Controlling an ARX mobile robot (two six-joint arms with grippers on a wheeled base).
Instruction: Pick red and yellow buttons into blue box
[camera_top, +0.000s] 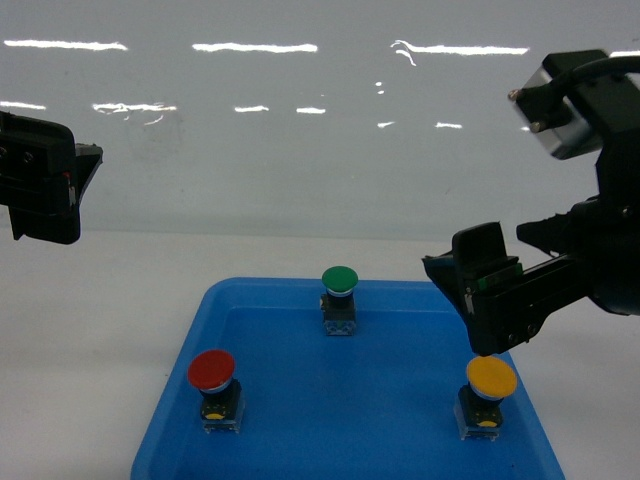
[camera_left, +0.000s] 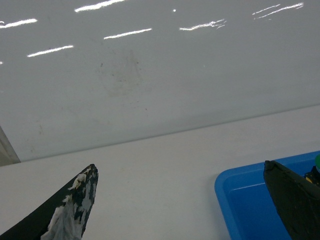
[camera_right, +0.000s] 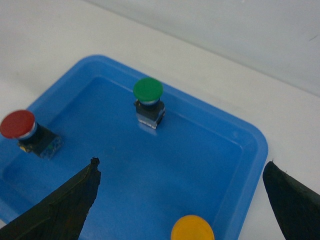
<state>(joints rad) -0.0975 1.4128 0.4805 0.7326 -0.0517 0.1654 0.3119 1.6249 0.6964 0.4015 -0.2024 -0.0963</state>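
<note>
The shallow blue tray (camera_top: 300, 440) holds three buttons. The right gripper (camera_top: 478, 300), jaws apart, is still moving toward the yellow button (camera_top: 491, 379), well above it, so picking begins; next it must descend around the cap. The red button (camera_top: 212, 370) waits at left.

Bright, even overhead light fills all three views. The glossy white wall (camera_top: 300, 130) carries streaks of glare, reflected tube lights running in broken horizontal lines across the head and left wrist views. Shadows are soft and faint on the white table (camera_top: 90, 330). The blue tray (camera_top: 240, 290) looks saturated with mild sheen. Near finger tips (camera_right: 60, 210) in the wrist views are dark and slightly blurred; the rest is reasonably sharp.
</note>
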